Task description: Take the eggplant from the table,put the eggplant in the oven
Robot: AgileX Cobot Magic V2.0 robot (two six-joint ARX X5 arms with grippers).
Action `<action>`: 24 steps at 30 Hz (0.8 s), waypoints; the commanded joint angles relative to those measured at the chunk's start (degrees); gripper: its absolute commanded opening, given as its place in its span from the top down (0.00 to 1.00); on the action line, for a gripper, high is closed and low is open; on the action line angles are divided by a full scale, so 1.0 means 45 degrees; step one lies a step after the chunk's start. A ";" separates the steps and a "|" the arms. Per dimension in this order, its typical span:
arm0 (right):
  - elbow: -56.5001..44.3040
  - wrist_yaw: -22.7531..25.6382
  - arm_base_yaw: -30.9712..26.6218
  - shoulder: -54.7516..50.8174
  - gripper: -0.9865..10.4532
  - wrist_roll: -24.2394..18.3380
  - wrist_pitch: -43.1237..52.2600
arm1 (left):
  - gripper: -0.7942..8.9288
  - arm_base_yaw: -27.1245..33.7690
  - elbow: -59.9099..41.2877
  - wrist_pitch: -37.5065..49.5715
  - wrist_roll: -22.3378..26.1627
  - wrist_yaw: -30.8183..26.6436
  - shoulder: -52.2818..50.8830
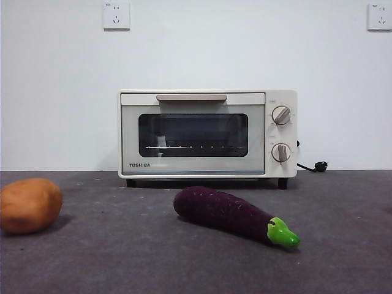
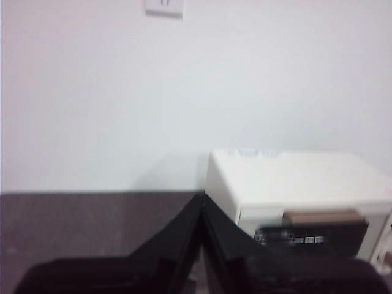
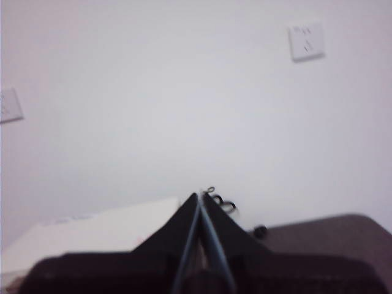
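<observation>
The eggplant (image 1: 229, 214) is lying on the dark grey desk (image 1: 122, 257), near the closed oven (image 1: 207, 133) standing against a white wall bearing sockets (image 1: 116, 15). The left hand (image 2: 201, 202) and right hand (image 3: 199, 199) are hanging closed, empty.

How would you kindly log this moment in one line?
eggplant on table | oven closed | left pincer shut | right pincer shut
</observation>
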 commanded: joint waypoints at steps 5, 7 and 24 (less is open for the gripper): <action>0.3128 -0.0675 0.0000 0.2506 0.92 -0.0486 -0.0053 | 0.92 -0.0384 0.3269 -0.1146 0.0000 0.0049 0.1564; 0.4153 -0.0903 0.0000 0.3283 0.92 -0.0646 -0.0350 | 0.92 -0.0656 0.4289 -0.1569 0.0175 0.0049 0.2098; 1.1861 -0.2322 0.0024 0.8539 0.92 -0.1035 -0.4172 | 0.92 -0.2011 1.0598 -0.3638 0.0583 0.0709 0.5770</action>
